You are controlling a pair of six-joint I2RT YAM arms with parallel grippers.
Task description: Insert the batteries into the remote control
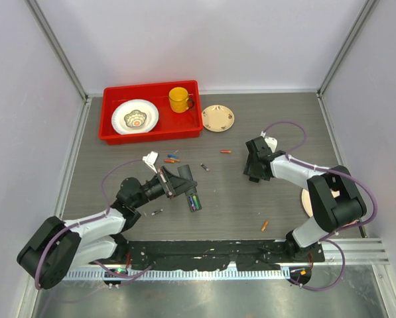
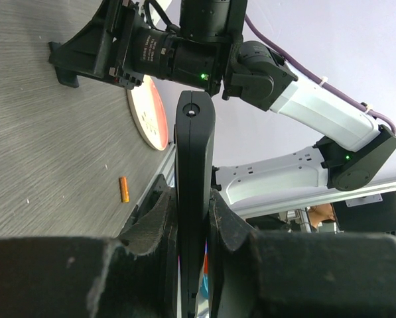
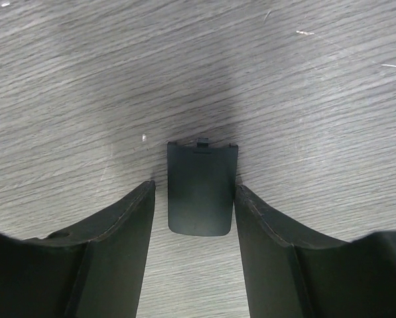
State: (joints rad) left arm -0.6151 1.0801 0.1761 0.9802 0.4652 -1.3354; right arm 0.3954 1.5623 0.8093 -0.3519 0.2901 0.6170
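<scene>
My left gripper [image 1: 183,187] is shut on the remote control [image 1: 194,201], a slim black bar held off the table with coloured cells showing in its open back. In the left wrist view the remote control [image 2: 194,152] stands edge-on, pinched between both pads of the left gripper [image 2: 193,222]. My right gripper [image 1: 253,175] points down at the table, right of centre. It is open [image 3: 195,199] and straddles the small black back cover [image 3: 201,189], which lies flat on the table. Loose batteries lie about: a small cluster [image 1: 172,159], a red one [image 1: 225,152] and an orange one [image 1: 264,226].
A red tray [image 1: 111,126] at the back left holds a white plate [image 1: 134,116] and a yellow mug [image 1: 180,99]. Beside it sits a beige saucer [image 1: 218,118]. A round disc [image 1: 308,199] lies under the right arm. Two more small cells [image 1: 204,167], [image 1: 157,212] lie near the left gripper.
</scene>
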